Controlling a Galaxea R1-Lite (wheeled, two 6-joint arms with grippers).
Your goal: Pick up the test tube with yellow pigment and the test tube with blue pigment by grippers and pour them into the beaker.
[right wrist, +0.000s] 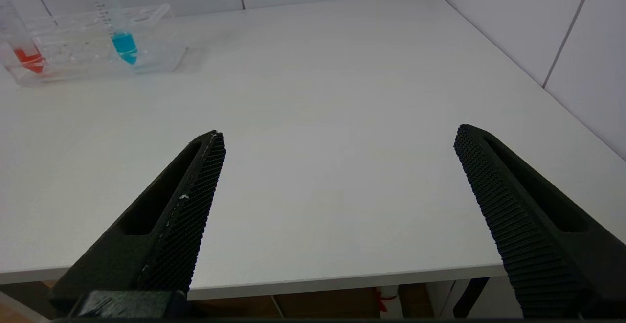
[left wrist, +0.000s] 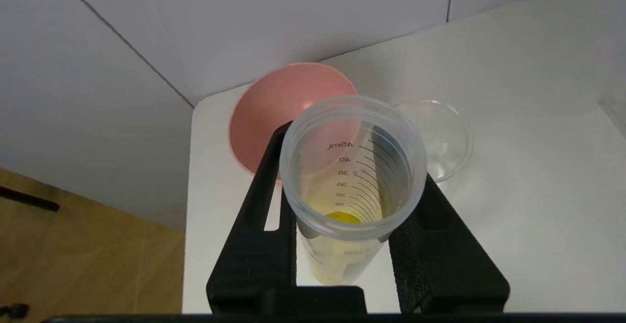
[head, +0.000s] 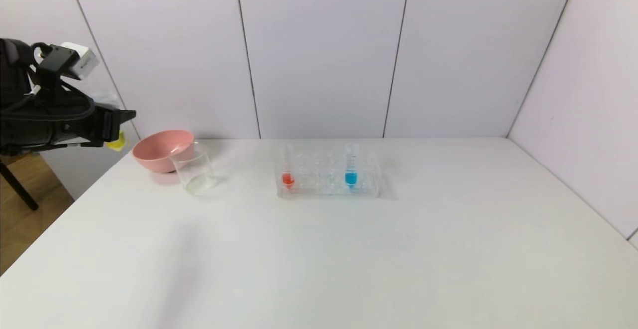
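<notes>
My left gripper (head: pixel 115 125) is at the far left, raised beyond the table's left edge beside the pink bowl. It is shut on the test tube with yellow pigment (left wrist: pixel 337 264); yellow liquid lies at its bottom, and its yellow tip (head: pixel 117 142) shows under the jaws. The beaker (head: pixel 195 172) stands in front of the bowl, to the right of this gripper, and also shows in the left wrist view (left wrist: pixel 440 137). The test tube with blue pigment (head: pixel 351 169) stands upright in the rack (right wrist: pixel 117 24). My right gripper (right wrist: pixel 338 134) is open and empty over the table's front edge.
A pink bowl (head: pixel 162 149) sits at the back left, touching the beaker. A clear many-holed rack (head: pixel 328 189) stands mid-table, with a red-tipped tube (head: pixel 287 169) at its left end. White walls close the back and right sides.
</notes>
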